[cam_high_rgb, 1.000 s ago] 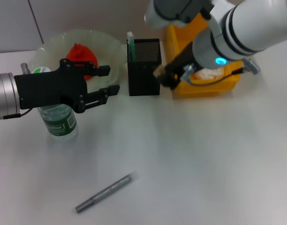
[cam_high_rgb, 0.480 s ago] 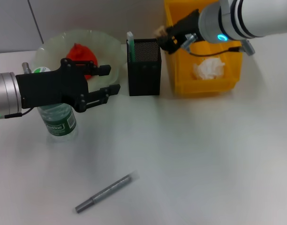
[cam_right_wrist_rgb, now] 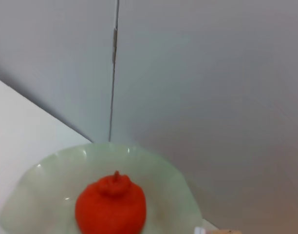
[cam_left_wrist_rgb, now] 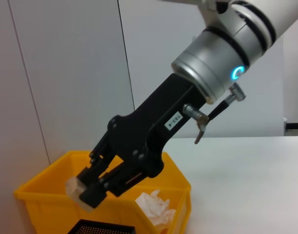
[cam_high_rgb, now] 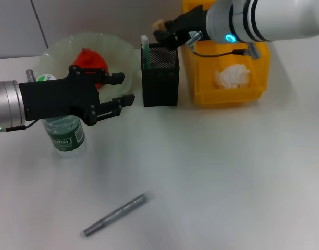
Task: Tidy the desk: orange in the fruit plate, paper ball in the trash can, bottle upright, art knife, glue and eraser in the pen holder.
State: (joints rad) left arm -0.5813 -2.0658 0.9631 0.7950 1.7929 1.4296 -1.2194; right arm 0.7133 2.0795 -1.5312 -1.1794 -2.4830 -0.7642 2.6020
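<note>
2 hands show: the right hand (cam_high_rgb: 162, 31) reaches in over the pen holder (cam_high_rgb: 160, 74), fingers clamped on the eraser (cam_high_rgb: 159, 24). The left hand (cam_high_rgb: 120, 89) hovers level above the table (cam_high_rgb: 227, 172), fingers apart, beside the upright bottle (cam_high_rgb: 65, 133).

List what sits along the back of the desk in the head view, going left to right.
Bottle → fruit plate holding the orange → pen holder with the art knife inside → trash can holding the paper ball.
</note>
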